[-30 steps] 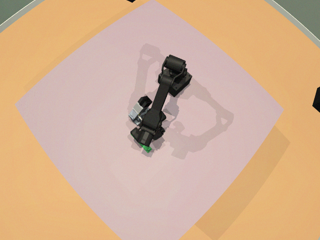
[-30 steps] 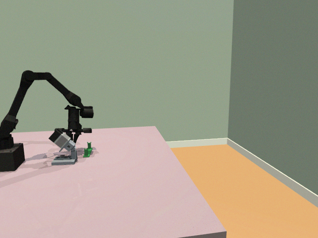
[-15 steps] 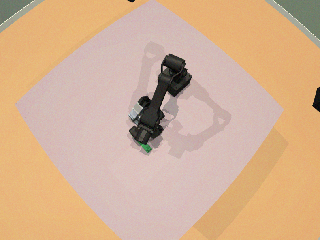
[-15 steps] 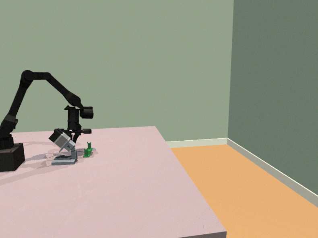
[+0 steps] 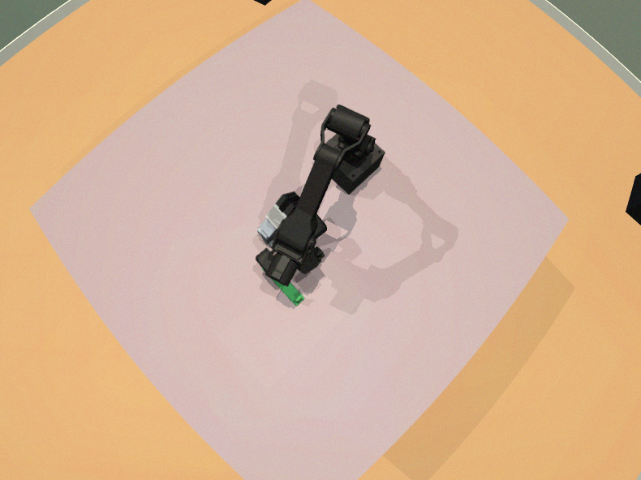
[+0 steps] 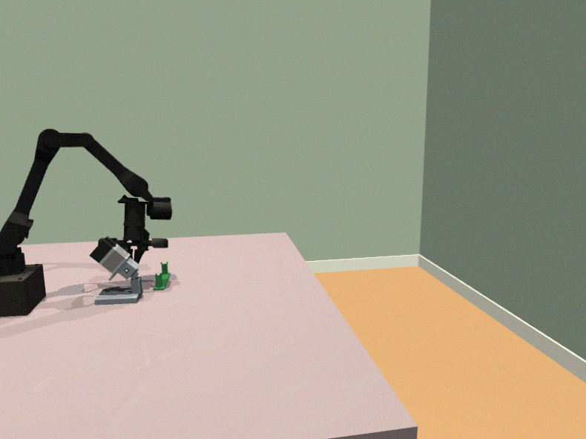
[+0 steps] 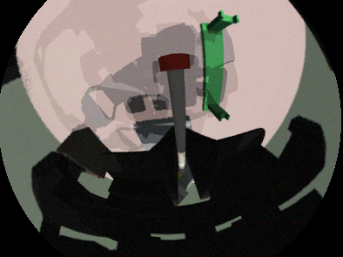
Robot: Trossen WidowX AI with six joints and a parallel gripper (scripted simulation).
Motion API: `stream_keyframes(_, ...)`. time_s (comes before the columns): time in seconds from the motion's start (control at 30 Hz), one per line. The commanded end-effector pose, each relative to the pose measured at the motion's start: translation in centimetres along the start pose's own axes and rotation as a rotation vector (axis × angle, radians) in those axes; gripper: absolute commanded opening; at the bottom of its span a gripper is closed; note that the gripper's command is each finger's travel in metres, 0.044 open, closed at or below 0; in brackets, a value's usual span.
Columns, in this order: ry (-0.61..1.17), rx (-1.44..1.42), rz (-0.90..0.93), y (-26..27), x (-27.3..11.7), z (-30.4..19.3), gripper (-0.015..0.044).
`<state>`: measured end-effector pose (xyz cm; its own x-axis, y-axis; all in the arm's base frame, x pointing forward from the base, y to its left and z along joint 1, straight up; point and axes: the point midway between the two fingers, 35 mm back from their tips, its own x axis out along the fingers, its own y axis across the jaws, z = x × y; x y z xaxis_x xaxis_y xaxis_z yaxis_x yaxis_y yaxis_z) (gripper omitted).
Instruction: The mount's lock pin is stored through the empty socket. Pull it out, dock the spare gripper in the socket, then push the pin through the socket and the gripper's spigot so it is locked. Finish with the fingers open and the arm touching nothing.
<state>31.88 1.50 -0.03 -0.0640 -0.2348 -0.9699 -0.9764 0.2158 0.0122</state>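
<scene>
My gripper [image 6: 136, 262] [image 7: 177, 129] is shut on the lock pin [image 7: 176, 95], close beside the mount's socket. The pin has a dark red head, a grey shaft and a pale tip. The tip points towards the socket area in the wrist view; I cannot tell whether it is inside the hole. The mount [image 6: 117, 299] [image 7: 152, 134] has a flat blue-grey base and a short post. The spare gripper [image 5: 275, 215] [image 6: 113, 259], black and light grey, sits tilted at the socket [image 6: 127, 269]. How deep its spigot sits is hidden. In the top view the arm hides my fingertips and the pin.
A green holder [image 5: 291, 292] [image 6: 162, 281] [image 7: 214, 60] with two upright forked ends stands on the pink table [image 5: 160, 288] [image 6: 219, 361], close beyond the mount. It is empty. My wrist hangs partly over it in the top view. The arm's base [image 5: 355, 168] [image 6: 21, 288] stands behind the mount.
</scene>
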Motion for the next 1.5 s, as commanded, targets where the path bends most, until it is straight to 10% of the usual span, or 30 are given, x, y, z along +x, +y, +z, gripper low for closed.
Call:
stream_keyframes(0.0, -0.004, -0.001, -0.002, 0.0, 0.0, -0.3, 0.0000)
stream_keyframes(0.4, -0.004, -0.003, 0.004, 0.0, 0.2, -1.1, 0.0000)
stream_keyframes(0.67, 0.000, -0.001, 0.007, 0.0, 0.2, -0.9, 0.0200)
stream_keyframes(1.47, 0.010, -0.013, 0.017, 0.2, -4.0, 1.1, 0.0200)
